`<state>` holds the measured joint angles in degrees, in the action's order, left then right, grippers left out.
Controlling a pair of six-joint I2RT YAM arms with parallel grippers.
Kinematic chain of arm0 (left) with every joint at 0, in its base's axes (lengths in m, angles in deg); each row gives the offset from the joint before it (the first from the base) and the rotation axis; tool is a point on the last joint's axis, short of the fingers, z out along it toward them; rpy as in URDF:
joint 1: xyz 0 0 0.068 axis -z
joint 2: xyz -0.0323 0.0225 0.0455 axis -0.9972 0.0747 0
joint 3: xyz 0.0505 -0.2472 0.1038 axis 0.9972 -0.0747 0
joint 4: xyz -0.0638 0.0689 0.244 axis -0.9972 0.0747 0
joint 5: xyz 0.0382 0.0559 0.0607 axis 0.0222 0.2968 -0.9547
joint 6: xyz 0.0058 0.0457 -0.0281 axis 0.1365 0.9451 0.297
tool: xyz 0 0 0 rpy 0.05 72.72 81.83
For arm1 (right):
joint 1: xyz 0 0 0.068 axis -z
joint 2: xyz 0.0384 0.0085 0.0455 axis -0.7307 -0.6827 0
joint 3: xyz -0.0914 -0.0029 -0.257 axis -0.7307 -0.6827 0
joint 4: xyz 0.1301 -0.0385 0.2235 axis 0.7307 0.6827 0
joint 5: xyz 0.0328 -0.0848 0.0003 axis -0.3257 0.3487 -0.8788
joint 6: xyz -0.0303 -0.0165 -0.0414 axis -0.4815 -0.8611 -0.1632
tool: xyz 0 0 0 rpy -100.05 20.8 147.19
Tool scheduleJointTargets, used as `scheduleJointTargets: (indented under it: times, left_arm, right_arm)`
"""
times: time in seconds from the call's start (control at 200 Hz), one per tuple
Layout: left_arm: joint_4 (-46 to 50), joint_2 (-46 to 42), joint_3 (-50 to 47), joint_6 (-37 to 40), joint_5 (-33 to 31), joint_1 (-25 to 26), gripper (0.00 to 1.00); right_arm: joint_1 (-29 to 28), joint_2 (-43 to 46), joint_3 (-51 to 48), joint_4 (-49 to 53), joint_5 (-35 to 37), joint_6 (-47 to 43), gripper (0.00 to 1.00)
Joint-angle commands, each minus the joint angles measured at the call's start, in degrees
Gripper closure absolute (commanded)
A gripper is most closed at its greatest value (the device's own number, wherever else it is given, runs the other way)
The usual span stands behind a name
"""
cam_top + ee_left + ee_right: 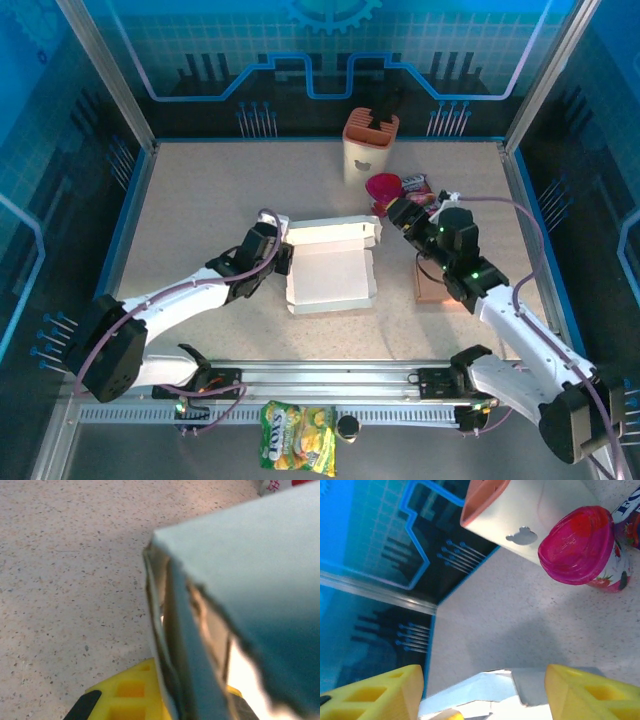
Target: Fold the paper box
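Box (330, 270) lay mid-bench (200, 190), a claw at each side.
The left claw (285, 258) was closed tight on the box's left wall, with the cardboard edge running down between its yellow fingers (125, 695). The right claw (398, 212) stood wide and held nothing, just beside the right end of the flap (330, 232) raised along the box's far side. A pink cup (383, 187) and a beige holder (370, 150) stood behind that claw.
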<state>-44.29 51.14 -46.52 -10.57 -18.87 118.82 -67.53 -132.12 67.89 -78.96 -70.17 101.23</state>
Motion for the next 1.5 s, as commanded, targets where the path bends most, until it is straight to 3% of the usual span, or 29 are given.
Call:
scheduleJointTargets:
  times: [0.0, 0.19, 0.365, 0.605, 0.925, 1.015, 1.106, 1.306, 1.496]
  left_arm:
    - [-0.45, 0.83, 2.05, 1.84, 6.48, -2.13, 1.00]
    - [-0.97, 1.23, 3.95, -0.28, 21.59, -8.24, 1.00]
    - [-1.58, 3.19, 6.15, -2.92, 36.82, -13.44, 1.00]
    - [0.79, 3.31, 7.08, -2.30, 37.53, -14.30, 1.00]
    - [1.77, 3.62, 6.88, -2.52, 38.47, -14.35, 1.00]
    - [3.08, 4.19, 7.17, -2.19, 36.34, -14.36, 1.00]
    - [3.94, 4.76, 7.37, -1.81, 34.67, -14.30, 1.00]
    - [8.70, 7.18, 10.22, -0.27, 29.55, -13.15, 1.00]
    - [13.24, 8.40, 11.29, 1.07, 14.50, -8.74, 1.00]
  right_arm:
    - [4.42, -3.14, 2.06, 5.03, -13.48, -13.44, 0.39]
    - [9.78, -4.44, 0.89, 1.87, -24.24, -23.99, 0.52]
    - [11.73, -6.51, 3.50, 3.18, -28.19, -28.85, 0.53]
    - [12.65, -7.18, 7.23, 5.01, -31.31, -33.33, 0.42]
    - [14.67, -9.87, 9.87, 6.30, -37.80, -37.01, 0.35]
    - [14.54, -6.29, 8.41, 6.48, -33.67, -33.53, 0.36]
    - [12.80, 1.26, 6.58, 8.16, -23.11, -25.11, 0.37]
    - [-3.03, 11.45, 2.81, 13.58, 7.21, -4.69, 0.31]
    - [-10.68, 6.33, 2.23, 10.20, 10.41, 11.32, 0.30]
